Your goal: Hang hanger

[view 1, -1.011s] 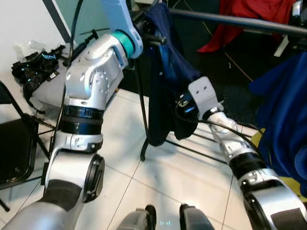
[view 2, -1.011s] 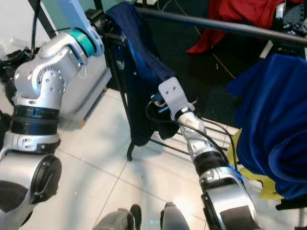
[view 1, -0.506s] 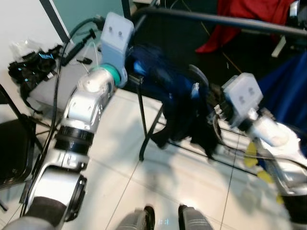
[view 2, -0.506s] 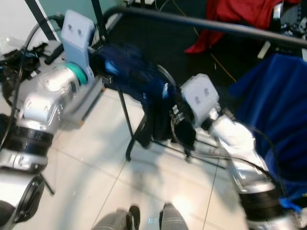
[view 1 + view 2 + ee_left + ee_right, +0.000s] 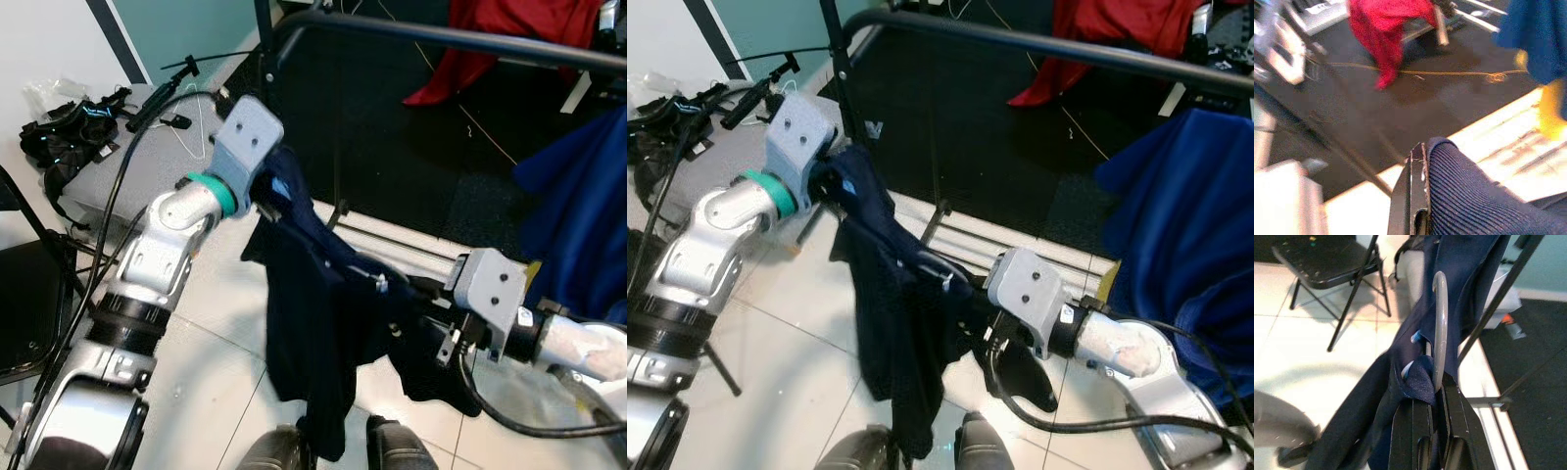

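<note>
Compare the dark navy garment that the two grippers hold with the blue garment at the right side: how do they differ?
The navy garment is very dark; the blue garment is a brighter blue. The navy garment is off the black rail, carried low between the left gripper and the right gripper, which pinches its grey hanger hook; no gripper touches the blue garment. Both are blue cloth that hangs loosely.

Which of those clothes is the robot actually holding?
The dark navy garment, stretched between both grippers; the bright blue garment and red cloth hang untouched.
</note>
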Robot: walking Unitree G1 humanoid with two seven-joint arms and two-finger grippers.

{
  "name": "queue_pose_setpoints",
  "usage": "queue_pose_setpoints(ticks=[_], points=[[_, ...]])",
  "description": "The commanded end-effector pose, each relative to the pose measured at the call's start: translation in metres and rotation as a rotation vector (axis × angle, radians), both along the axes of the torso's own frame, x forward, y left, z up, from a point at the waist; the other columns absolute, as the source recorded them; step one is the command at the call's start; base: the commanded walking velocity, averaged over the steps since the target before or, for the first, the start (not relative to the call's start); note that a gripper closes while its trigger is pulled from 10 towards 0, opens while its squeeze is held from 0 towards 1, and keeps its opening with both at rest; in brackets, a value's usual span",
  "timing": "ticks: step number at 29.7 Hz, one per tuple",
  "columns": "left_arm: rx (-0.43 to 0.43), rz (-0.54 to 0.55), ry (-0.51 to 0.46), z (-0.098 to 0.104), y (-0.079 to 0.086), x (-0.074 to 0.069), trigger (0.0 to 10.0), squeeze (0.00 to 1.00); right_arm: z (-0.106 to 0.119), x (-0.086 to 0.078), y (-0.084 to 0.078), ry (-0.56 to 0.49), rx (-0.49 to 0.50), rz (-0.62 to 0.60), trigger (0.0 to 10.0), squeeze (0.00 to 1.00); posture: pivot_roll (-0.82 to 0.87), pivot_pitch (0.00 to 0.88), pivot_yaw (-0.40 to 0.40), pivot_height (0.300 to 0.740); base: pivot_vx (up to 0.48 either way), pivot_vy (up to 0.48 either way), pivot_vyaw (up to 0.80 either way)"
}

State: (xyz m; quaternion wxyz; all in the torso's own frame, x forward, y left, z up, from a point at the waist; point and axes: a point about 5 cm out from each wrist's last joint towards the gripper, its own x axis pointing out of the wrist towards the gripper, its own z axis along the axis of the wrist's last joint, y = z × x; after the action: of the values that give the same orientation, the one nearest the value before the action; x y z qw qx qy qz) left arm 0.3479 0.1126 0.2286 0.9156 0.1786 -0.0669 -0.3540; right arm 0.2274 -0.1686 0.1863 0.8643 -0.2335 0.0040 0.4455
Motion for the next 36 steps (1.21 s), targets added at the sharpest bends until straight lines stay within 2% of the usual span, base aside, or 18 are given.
queue_pose_setpoints(ticks=[1,3,4,5,9,17,18,21,22,23,25,26,28,30,31,32,33,36], points=[[-0.066,-0.133,0.105,-0.006,-0.006,-0.014,10.0,0.00,-0.001,-0.005,0.002,0.048,0.010,0.040,0.0,0.00,-0.18,0.135,0.156,0.740,0.000,0.000,0.00],[-0.066,-0.133,0.105,-0.006,-0.006,-0.014,10.0,0.00,-0.001,-0.005,0.002,0.048,0.010,0.040,0.0,0.00,-0.18,0.135,0.156,0.740,0.000,0.000,0.00],[-0.146,-0.194,0.175,-0.010,-0.011,-0.023,10.0,0.40,-0.002,-0.001,0.001,0.065,0.000,0.042,0.0,0.00,-0.18,0.131,0.151,0.740,0.000,0.000,0.00],[-0.204,-0.240,0.216,-0.012,-0.015,-0.030,10.0,1.00,-0.002,0.004,-0.001,0.079,-0.013,0.039,0.0,0.00,-0.18,0.130,0.146,0.740,0.000,0.000,0.00],[-0.273,-0.263,0.249,-0.014,-0.019,-0.035,10.0,1.00,-0.005,0.011,-0.004,0.087,-0.054,0.030,0.0,0.00,-0.18,0.127,0.140,0.740,0.000,0.000,0.00],[-0.284,-0.288,0.237,-0.009,-0.014,-0.037,10.0,1.00,-0.005,0.016,-0.011,0.084,-0.092,0.013,0.0,0.00,-0.18,0.124,0.145,0.740,0.000,0.000,0.00],[-0.280,-0.316,0.226,-0.003,-0.005,-0.038,10.0,0.00,-0.003,0.018,-0.019,0.069,-0.138,-0.004,0.0,0.00,-0.18,0.124,0.150,0.740,0.000,0.000,0.00],[-0.260,-0.343,0.212,0.002,0.003,-0.038,10.0,0.00,-0.002,0.020,-0.025,0.055,-0.186,-0.017,0.0,0.00,-0.18,0.122,0.154,0.740,0.000,0.000,0.00],[-0.173,-0.341,0.184,0.002,0.012,-0.037,10.0,0.00,0.001,0.020,-0.030,0.052,-0.212,-0.015,0.0,0.00,-0.17,0.124,0.156,0.740,0.000,0.000,0.00],[-0.173,-0.341,0.184,0.002,0.012,-0.037,10.0,0.00,0.001,0.020,-0.030,0.052,-0.212,-0.015,0.0,0.00,-0.17,0.124,0.156,0.740,0.000,0.000,0.00],[-0.121,-0.325,0.211,-0.002,0.021,-0.033,10.0,0.00,0.005,0.020,-0.033,0.042,-0.242,-0.011,0.0,0.00,-0.17,0.125,0.157,0.740,0.000,0.000,0.00],[-0.194,-0.264,0.353,-0.010,0.039,-0.026,10.0,0.00,0.015,0.022,-0.042,0.022,-0.285,-0.018,0.0,0.00,-0.17,0.125,0.165,0.740,0.000,0.000,0.00],[-0.194,-0.264,0.353,-0.010,0.039,-0.026,10.0,0.00,0.015,0.022,-0.042,0.022,-0.285,-0.018,0.0,0.00,-0.17,0.125,0.165,0.740,0.000,0.000,0.00],[-0.079,-0.239,0.381,-0.028,0.043,-0.031,10.0,0.00,0.021,0.024,-0.047,0.012,-0.293,-0.030,0.0,0.00,-0.16,0.128,0.166,0.740,0.000,0.000,0.00],[-0.079,-0.239,0.381,-0.028,0.043,-0.031,10.0,0.00,0.021,0.024,-0.047,0.012,-0.293,-0.030,0.0,0.00,-0.16,0.128,0.166,0.740,0.000,0.000,0.00],[-0.039,-0.282,0.366,-0.038,0.028,-0.042,10.0,1.00,0.024,0.025,-0.044,0.002,-0.271,-0.026,0.0,0.00,-0.17,0.131,0.167,0.740,0.000,0.000,0.00],[-0.048,-0.312,0.355,-0.039,0.021,-0.046,10.0,1.00,0.024,0.026,-0.042,-0.001,-0.266,-0.022,0.0,0.00,-0.17,0.131,0.167,0.740,0.000,0.000,0.00],[-0.048,-0.312,0.355,-0.039,0.021,-0.046,10.0,1.00,0.024,0.026,-0.042,-0.001,-0.266,-0.022,0.0,0.00,-0.17,0.131,0.167,0.740,0.000,0.000,0.00]])
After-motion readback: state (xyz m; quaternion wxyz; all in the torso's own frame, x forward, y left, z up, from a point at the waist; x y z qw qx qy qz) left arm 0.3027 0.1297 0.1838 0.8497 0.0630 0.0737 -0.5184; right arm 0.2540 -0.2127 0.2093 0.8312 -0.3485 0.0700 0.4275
